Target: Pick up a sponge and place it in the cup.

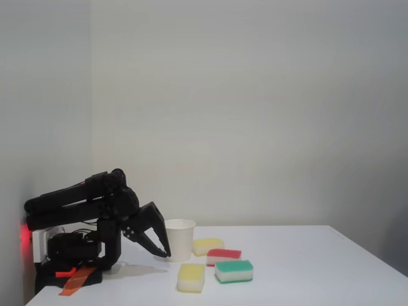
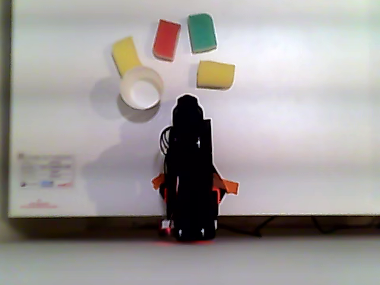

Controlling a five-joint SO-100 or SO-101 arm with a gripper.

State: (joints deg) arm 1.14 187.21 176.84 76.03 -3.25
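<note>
Two yellow-topped sponges lie on the white table. One sponge (image 1: 191, 277) (image 2: 215, 74) sits in front of the gripper's tip, and the other yellow sponge (image 1: 208, 245) (image 2: 126, 54) lies just beyond the cup. The white paper cup (image 1: 180, 239) (image 2: 122, 90) stands upright and holds nothing. My black gripper (image 1: 164, 254) (image 2: 189, 98) hangs folded low over the table right beside the cup. Its fingertips meet and nothing is between them.
A red-topped sponge (image 1: 224, 255) (image 2: 167, 40) and a green-topped sponge (image 1: 234, 271) (image 2: 202, 32) lie past the yellow ones. The arm's base (image 1: 73, 252) (image 2: 190, 202) is at the table edge with orange tape on both sides. A printed sticker (image 2: 46, 171) lies on the table.
</note>
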